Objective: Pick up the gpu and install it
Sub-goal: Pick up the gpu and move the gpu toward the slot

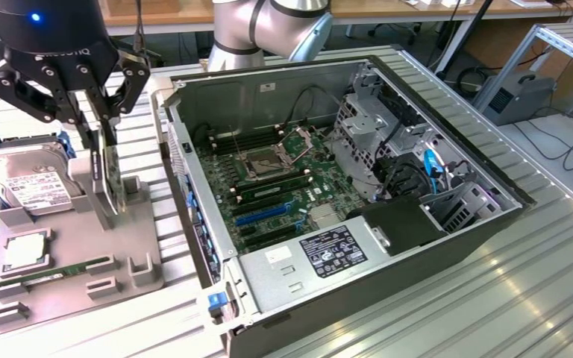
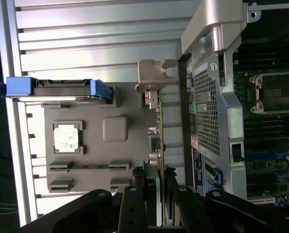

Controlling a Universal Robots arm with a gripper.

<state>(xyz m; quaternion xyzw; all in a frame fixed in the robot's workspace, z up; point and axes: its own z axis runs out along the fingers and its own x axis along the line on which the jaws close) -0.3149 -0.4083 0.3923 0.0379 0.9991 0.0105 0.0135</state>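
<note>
The gpu [image 1: 108, 186] stands on edge over the grey parts tray [image 1: 137, 224], at the exterior view's left of the open computer case [image 1: 386, 246]. It is thin and dark, with a green board edge. My gripper [image 1: 99, 142] comes down from above, its fingers shut on the card's upper edge. In the wrist view the gpu [image 2: 160, 131] shows edge-on, its silver bracket [image 2: 152, 77] at the far end, and my gripper [image 2: 159, 188] clamps it from both sides. Whether the card's lower edge still touches the tray I cannot tell.
On the tray lie a hard drive [image 1: 33, 186], a CPU [image 1: 24, 250] and a RAM stick [image 1: 53, 274]. The case lies on its side with the motherboard [image 1: 277, 194] exposed, drive cage [image 1: 366, 127] and cables at the exterior view's right. The case wall [image 1: 182, 186] rises close beside the card.
</note>
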